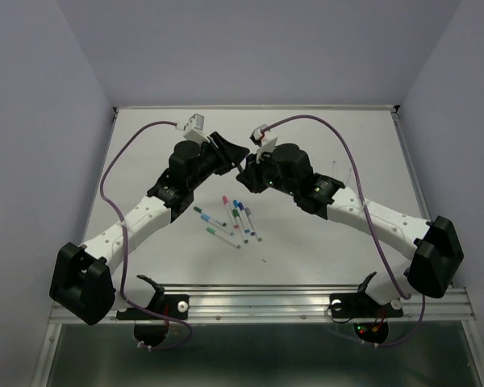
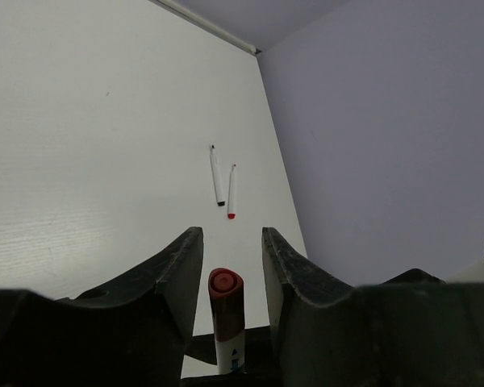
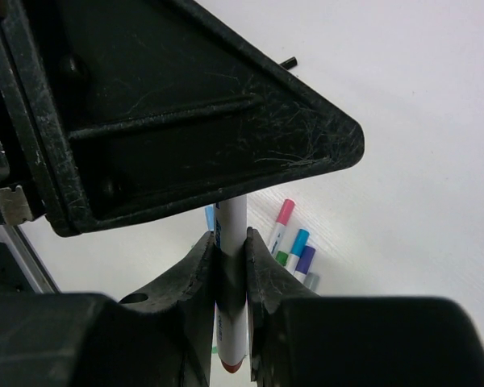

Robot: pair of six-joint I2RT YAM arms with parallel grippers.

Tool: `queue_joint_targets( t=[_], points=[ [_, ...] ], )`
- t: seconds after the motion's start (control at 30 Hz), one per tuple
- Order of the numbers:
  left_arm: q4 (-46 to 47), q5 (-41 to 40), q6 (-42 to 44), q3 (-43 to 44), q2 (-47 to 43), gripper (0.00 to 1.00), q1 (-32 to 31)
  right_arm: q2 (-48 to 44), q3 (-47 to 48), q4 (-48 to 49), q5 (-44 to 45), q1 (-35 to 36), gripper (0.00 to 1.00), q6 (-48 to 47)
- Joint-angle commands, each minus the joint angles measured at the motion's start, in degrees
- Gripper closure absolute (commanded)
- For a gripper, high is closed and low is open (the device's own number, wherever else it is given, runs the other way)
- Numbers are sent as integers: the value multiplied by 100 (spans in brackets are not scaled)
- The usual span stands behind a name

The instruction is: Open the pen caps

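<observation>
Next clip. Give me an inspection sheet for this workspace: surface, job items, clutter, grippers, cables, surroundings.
Surface: white table, matte.
Job's things: red cap still on the held pen; capped pens loose mid-table; two pens near a wall, seemingly uncapped.
Clutter: one dark speck.
Grippers: right gripper shut on the pen's barrel; left gripper around the red cap, contact unclear.
Cables: purple cables looping along both arms, off the pens.
Surroundings: lavender walls; metal rail at the near edge.
</observation>
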Motion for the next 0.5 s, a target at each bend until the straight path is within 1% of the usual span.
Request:
queue_joint_targets(
  t=[0.0,0.23,0.27,0.3,0.37,0.43,0.47],
  points=[
    [242,-87,98,99,-176,54,-44,-236,-3,118,-111,18,99,21],
    [49,-386,169,143,-264,68,-44,-289,-126,118,-102,18,99,91],
    [40,-429,160,134,-281,75,-44,-289,-126,118,-129,-34,99,109],
    [40,-430,160,126,-281,79,-44,-272,-126,118,-155,-35,99,109],
    [22,-473,160,143,-255,85,-44,-254,-117,118,-208,-35,99,118],
    [-4,-500,169,178,-229,87,-44,-236,-134,109,-322,-35,99,109],
    [-13,-518,169,187,-220,91,-44,-245,-152,109,-366,-35,99,118]
  ],
)
